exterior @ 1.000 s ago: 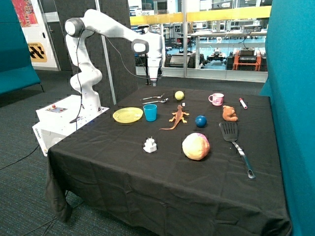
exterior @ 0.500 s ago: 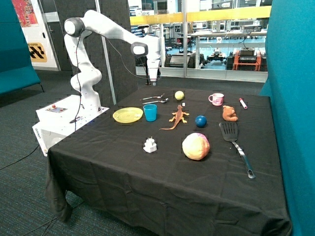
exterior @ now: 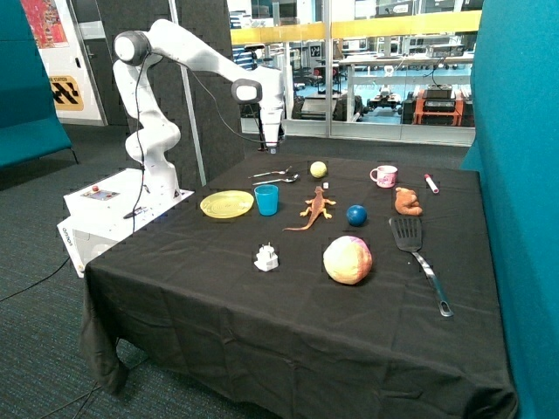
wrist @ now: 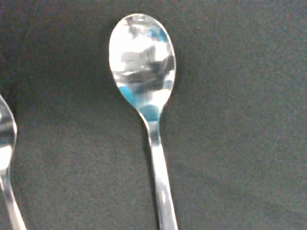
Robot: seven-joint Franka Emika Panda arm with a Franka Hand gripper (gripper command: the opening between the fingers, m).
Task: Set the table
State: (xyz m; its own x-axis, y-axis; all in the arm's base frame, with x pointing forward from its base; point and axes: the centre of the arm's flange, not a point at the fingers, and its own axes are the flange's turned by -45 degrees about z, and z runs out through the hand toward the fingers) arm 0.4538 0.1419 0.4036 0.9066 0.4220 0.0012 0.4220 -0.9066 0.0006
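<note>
A metal spoon [exterior: 278, 180] and a second metal utensil [exterior: 271, 173] lie side by side on the black cloth at the far side of the table. The gripper [exterior: 272, 144] hangs directly above them, well clear of the cloth. In the wrist view the spoon [wrist: 144, 67] lies bowl up and fills the middle, with the other utensil [wrist: 5, 158] at the edge. A yellow plate [exterior: 226, 204] and a blue cup [exterior: 266, 199] stand next to each other in front of the cutlery. A pink mug [exterior: 383, 176] stands at the far side.
Also on the cloth are a yellow ball [exterior: 318, 168], an orange lizard toy [exterior: 314, 209], a blue ball [exterior: 355, 215], a brown teddy [exterior: 407, 202], a black spatula [exterior: 417, 253], a large pink-yellow ball [exterior: 348, 259], a small white object [exterior: 266, 257] and a marker [exterior: 431, 182].
The gripper has shifted slightly sideways above the cutlery, toward the robot's base. Nothing on the table has moved.
</note>
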